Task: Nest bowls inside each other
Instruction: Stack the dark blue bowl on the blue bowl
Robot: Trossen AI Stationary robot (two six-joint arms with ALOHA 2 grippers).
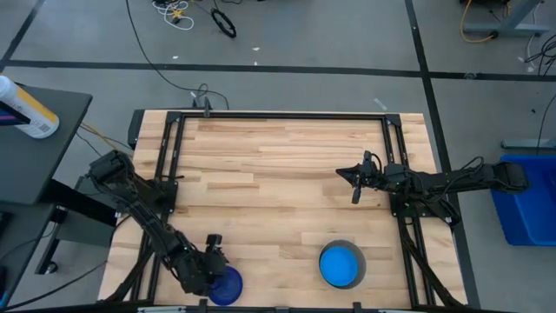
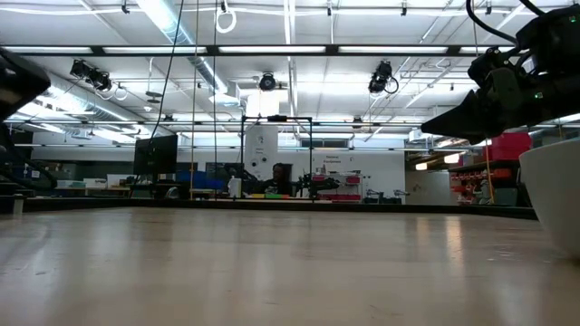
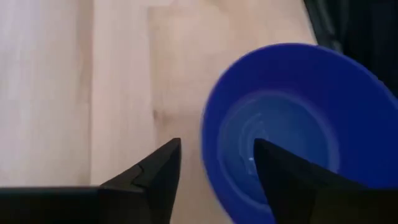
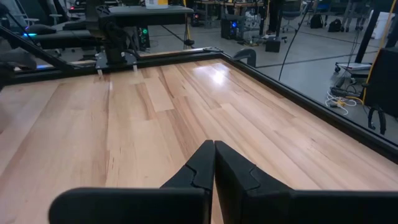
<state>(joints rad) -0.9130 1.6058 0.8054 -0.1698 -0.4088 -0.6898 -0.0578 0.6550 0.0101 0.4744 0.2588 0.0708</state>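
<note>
A dark blue bowl point(image 1: 228, 287) rests on its base by the table's near edge, left of the middle. My left gripper point(image 3: 216, 146) stands open over its rim: one finger hangs above the bowl's inside and the other stands outside the wall, with a gap to the rim. To the right, a light blue bowl point(image 1: 340, 266) sits nested inside a grey bowl point(image 1: 348, 246). My right gripper point(image 4: 214, 149) is shut and holds nothing, above the table's right half. No other bowls show.
The table's black frame rails point(image 1: 278, 115) run along the far, left and right sides. The grey bowl's wall point(image 2: 557, 195) fills the low view's right edge. Bare wood point(image 1: 278, 174) spans the middle and far part of the table.
</note>
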